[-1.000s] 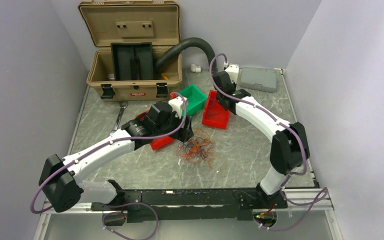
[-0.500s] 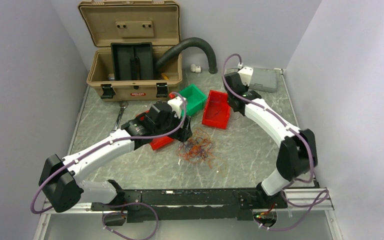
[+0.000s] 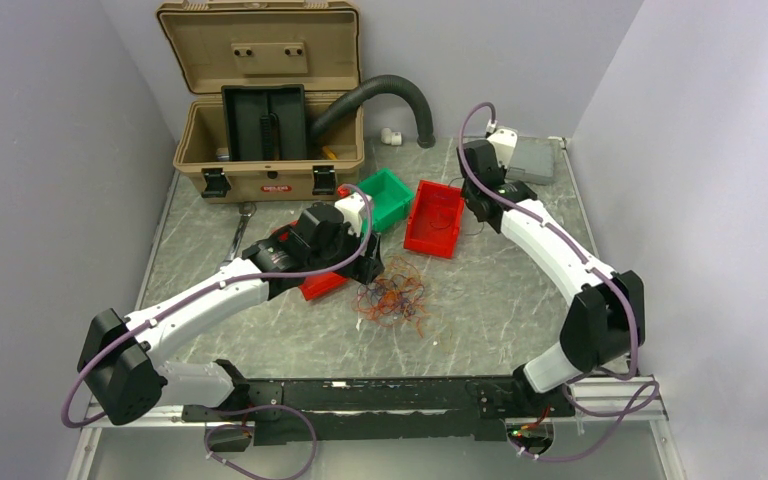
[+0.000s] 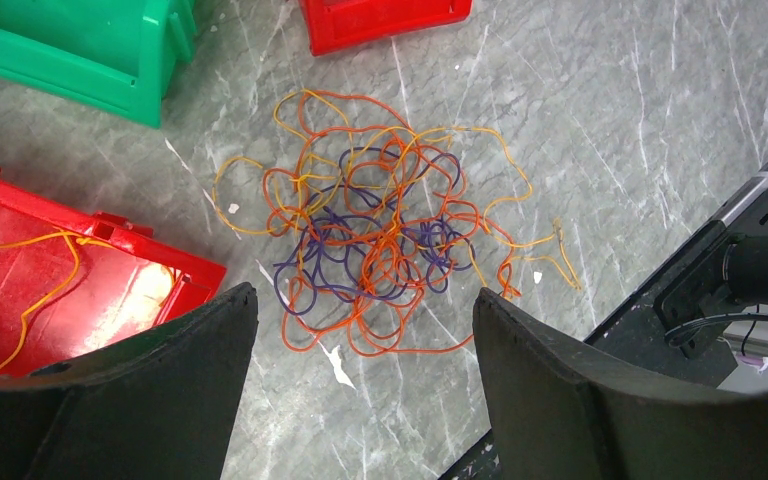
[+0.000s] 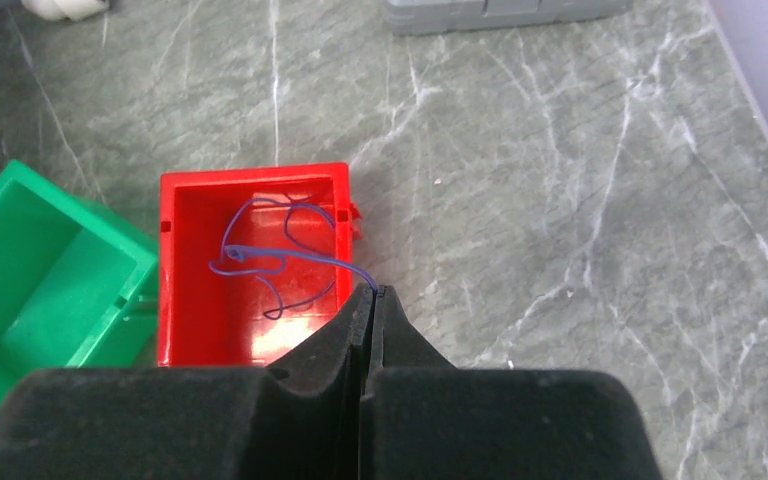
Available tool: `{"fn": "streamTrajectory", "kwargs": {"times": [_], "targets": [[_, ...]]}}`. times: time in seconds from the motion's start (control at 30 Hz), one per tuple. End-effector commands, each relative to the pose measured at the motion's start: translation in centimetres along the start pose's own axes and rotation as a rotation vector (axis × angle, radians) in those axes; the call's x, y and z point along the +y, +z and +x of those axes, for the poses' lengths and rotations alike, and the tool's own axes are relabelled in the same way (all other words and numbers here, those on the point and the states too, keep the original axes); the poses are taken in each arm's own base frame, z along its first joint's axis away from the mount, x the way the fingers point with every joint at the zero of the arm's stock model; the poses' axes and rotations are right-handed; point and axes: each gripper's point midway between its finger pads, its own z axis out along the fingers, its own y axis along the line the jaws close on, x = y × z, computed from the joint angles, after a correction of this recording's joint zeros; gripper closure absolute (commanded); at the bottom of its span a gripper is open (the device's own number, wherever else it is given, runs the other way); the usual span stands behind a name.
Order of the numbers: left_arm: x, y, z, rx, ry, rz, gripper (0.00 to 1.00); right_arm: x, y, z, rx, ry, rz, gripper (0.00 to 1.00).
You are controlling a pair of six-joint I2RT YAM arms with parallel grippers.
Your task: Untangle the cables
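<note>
Cables in orange, red, yellow and purple lie knotted in a loose heap on the grey tabletop, directly beneath the left tool, whose jaws stand wide apart and hold nothing; across the tabletop the right tool is pressed fully together above a red bin, apparently pinching the tip of a purple strand whose loops rest inside that bin; a green bin sits just beside it, and a second red bin near the heap carries yellow strands. Risk, judged from this layout, is twofold; should the right tool draw away before letting go, the purple strand would likely be hauled out over the rim and onto the tabletop; should the left tool descend on the heap's dense middle, its broad jaws would probably catch several strands at once, lifting the whole clump and pulling the knots tighter rather than freeing one; a loose outer loop looks the safer target; the second red bin, close to the left tool, could also be nudged.
</note>
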Motion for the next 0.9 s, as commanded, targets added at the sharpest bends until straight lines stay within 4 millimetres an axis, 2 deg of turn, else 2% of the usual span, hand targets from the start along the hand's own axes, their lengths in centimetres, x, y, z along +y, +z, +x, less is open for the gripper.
{"fn": "streamTrajectory", "kwargs": {"times": [0.0, 0.23, 0.37, 0.57, 0.87], "targets": [[-0.1, -0.3, -0.6, -0.02, 0.003, 0.003, 0.18, 2.0, 1.1, 0.8, 0.052, -0.018, -0.047, 1.0], [0.0, -0.2, -0.7, -0.015, 0.004, -0.004, 0.18, 3.8, 3.0, 2.9, 0.141, -0.055, -0.015, 1.0], [0.1, -0.1, -0.6, -0.009, 0.009, -0.006, 0.18, 5.1, 4.2, 3.1, 0.17, -0.069, -0.009, 1.0], [0.3, 0.3, -0.5, -0.001, 0.012, -0.016, 0.18, 7.9, 5.4, 4.1, 0.213, -0.024, -0.089, 1.0], [0.8, 0.4, -0.1, 0.005, 0.014, -0.032, 0.18, 9.4, 7.6, 6.1, 0.244, 0.011, -0.11, 1.0]]}}
